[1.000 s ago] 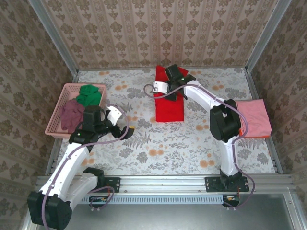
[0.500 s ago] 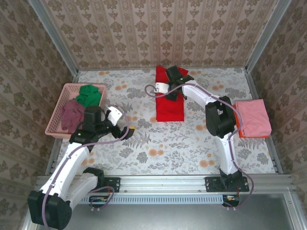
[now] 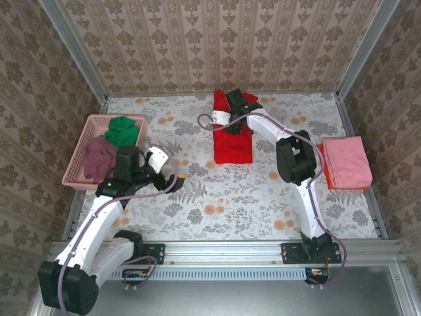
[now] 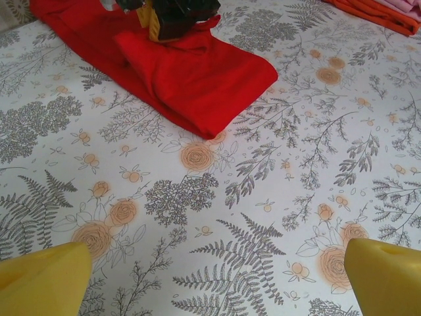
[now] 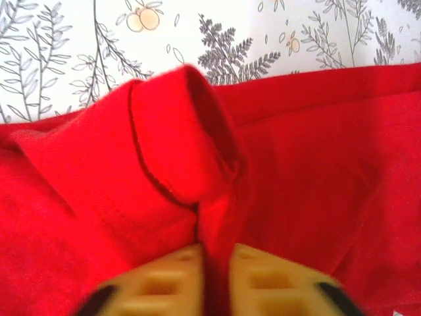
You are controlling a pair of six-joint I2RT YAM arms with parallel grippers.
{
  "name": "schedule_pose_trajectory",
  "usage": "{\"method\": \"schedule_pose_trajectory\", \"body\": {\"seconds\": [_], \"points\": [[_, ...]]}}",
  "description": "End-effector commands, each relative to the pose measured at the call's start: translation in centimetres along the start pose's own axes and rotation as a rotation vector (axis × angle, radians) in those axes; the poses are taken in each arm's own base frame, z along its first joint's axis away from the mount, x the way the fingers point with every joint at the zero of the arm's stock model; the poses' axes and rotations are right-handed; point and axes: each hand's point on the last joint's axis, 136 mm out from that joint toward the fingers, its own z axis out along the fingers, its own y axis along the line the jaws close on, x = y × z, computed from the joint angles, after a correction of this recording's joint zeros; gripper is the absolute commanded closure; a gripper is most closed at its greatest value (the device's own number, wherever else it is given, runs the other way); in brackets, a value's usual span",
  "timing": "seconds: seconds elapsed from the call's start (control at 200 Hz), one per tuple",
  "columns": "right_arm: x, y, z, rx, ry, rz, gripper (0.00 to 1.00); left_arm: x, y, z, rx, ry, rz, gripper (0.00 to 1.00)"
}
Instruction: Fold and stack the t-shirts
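While the right gripper [image 5: 214, 276] pinched a raised fold of the red t-shirt [image 3: 231, 141] between narrow fingers near the shirt's middle, the left gripper [image 4: 210, 280] hung off its near left corner, fingers spread wide above the table [image 3: 223, 197]. Right of the red t-shirt lay a folded pink t-shirt [image 3: 346, 161] on an orange t-shirt [image 3: 324, 179]. Well to its left, a basket [image 3: 74, 172] held the green t-shirt [image 3: 123, 130] and the maroon t-shirt [image 3: 97, 158].

Floral table [image 3: 230, 197]: red shirt [image 3: 233, 150] at back; basket [image 3: 74, 164] to its left, shirt stack [image 3: 347, 163] to its right.
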Motion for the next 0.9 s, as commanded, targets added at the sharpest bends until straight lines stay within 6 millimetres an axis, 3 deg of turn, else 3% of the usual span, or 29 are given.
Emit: {"method": "schedule_pose_trajectory", "body": {"seconds": [0.0, 0.11, 0.17, 0.325, 0.415, 0.54, 0.66, 0.765, 0.895], "points": [[-0.6, -2.5, -2.1, 0.087, -0.015, 0.027, 0.49, -0.3, -0.7, 0.1, 0.035, -0.018, 0.0, 0.0], [-1.3, -3.5, -4.8, 0.163, -0.06, 0.053, 0.29, -0.5, -0.7, 0.1, 0.033, -0.024, -0.001, 0.0], [-1.8, -3.8, -6.6, 0.205, -0.102, 0.072, 0.24, -0.5, -0.7, 0.1, 0.032, -0.026, -0.004, 0.0], [-1.9, -1.1, -9.0, 0.211, -0.181, 0.083, 0.21, -0.8, -0.7, 0.1, 0.023, -0.048, -0.008, 0.0], [-1.7, 2.0, -9.6, 0.148, -0.22, 0.072, 0.2, -0.8, -0.6, 0.2, 0.009, -0.062, -0.01, 0.0], [-1.1, 7.8, -9.5, 0.019, -0.247, -0.044, 0.22, -0.8, -0.5, 0.5, 0.002, -0.069, -0.009, 0.0], [-0.3, 11.6, -8.9, -0.07, -0.207, -0.077, 0.25, -0.7, -0.4, 0.8, -0.006, -0.069, -0.01, 0.0], [0.3, 13.1, -7.6, -0.095, -0.18, -0.077, 0.29, -0.6, -0.2, 1.1, -0.009, -0.074, -0.026, 0.0], [0.8, 13.3, -6.0, -0.095, -0.153, -0.071, 0.33, -0.7, -0.1, 1.4, -0.01, -0.077, -0.045, 0.0]]}}
